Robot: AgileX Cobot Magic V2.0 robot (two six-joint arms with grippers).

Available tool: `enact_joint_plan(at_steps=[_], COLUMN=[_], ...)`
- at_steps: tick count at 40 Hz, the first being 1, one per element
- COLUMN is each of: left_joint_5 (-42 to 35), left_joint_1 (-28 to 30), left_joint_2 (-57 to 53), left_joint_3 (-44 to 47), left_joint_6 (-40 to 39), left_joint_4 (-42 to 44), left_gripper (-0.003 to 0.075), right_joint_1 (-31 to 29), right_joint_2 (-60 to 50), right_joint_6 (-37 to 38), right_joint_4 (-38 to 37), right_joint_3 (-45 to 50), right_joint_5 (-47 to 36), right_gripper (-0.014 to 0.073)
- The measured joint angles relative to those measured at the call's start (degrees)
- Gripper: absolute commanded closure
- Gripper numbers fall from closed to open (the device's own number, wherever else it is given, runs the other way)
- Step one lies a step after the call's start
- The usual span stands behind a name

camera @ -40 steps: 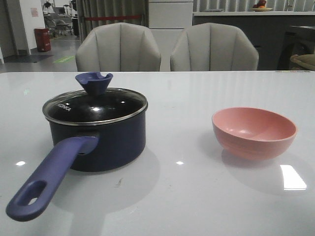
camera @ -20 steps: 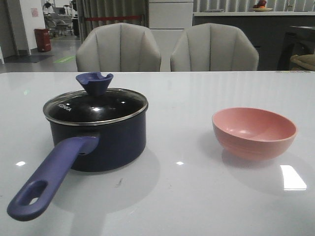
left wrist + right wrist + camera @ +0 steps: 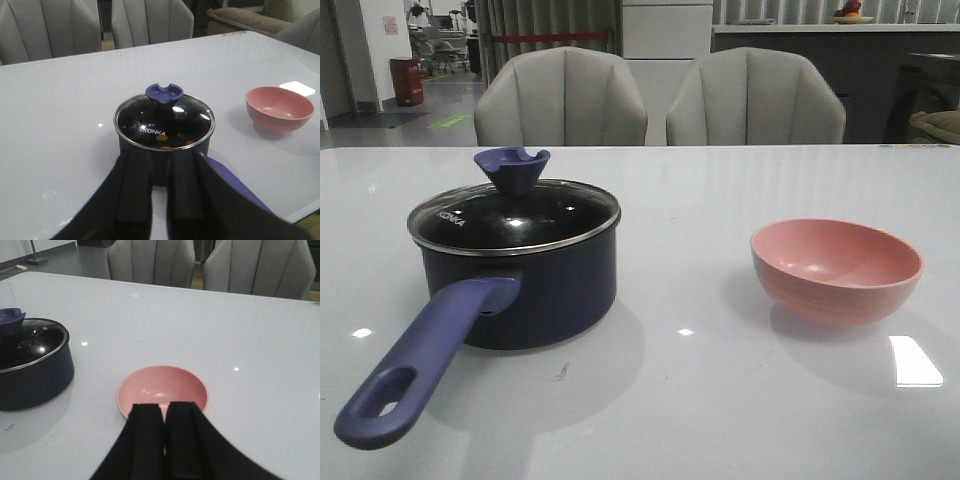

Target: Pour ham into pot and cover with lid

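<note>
Both steps of the task look finished, judging by how things lie. The lid [image 3: 513, 214] sits squarely on the pot [image 3: 520, 285], its metal rim meeting the pot's edge all round and its blue knob [image 3: 511, 168] upright at about the lid's 12 o'clock in the front view. Through the glass, in the left wrist view, a few small orange pieces of ham [image 3: 182, 136] show on the dark floor of the pot. The pink bowl [image 3: 837, 270] stands well apart from the pot, at its 3 o'clock, upright and with nothing visible inside. The pot's handle [image 3: 425, 359] runs out toward 7 o'clock across the table [image 3: 720, 400].

Neither arm appears in the front view, so both seem pulled back off the work. The left gripper [image 3: 159, 200] is held back short of the pot, its fingers close together with a narrow gap and nothing between them. The right gripper [image 3: 165, 437] is held back short of the bowl, fingers nearly touching, likewise empty.

My reading is that nothing more needs handling; the next move calls only for keeping both arms clear of the knob and handle.
</note>
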Motion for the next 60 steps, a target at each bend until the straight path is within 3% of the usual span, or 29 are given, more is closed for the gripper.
enact_joint_plan(at_steps=[21, 25, 29, 41, 48, 60], left_joint_5=[-0.3, -3.3, -7.3, -13.0, -20.4, -22.8], left_joint_1=[0.0, 0.2, 3.0, 18.3, 19.6, 19.6], left_joint_2=[-0.1, -0.1, -0.9, -9.2, -9.2, -9.2], left_joint_3=[0.1, 1.7, 5.0, 16.4, 19.4, 19.4], left_joint_6=[0.0, 0.0, 0.0, -1.1, -1.6, -1.8], left_joint_4=[0.0, 0.9, 1.8, 2.0, 1.4, 1.1], left_gripper=[0.0589, 0.0589, 0.0589, 0.0589, 0.0589, 0.0589], right_joint_1=[0.0, 0.0, 0.0, 0.0, 0.0, 0.0], right_joint_2=[0.0, 0.0, 0.0, 0.0, 0.0, 0.0], right_joint_6=[0.0, 0.0, 0.0, -0.1, -0.1, -0.1], right_joint_4=[0.0, 0.0, 0.0, 0.0, 0.0, 0.0], right_joint_3=[0.0, 0.0, 0.0, 0.0, 0.0, 0.0], right_joint_5=[0.0, 0.0, 0.0, 0.0, 0.0, 0.0], right_gripper=[0.0446, 0.0446, 0.0446, 0.0446, 0.0446, 0.0446])
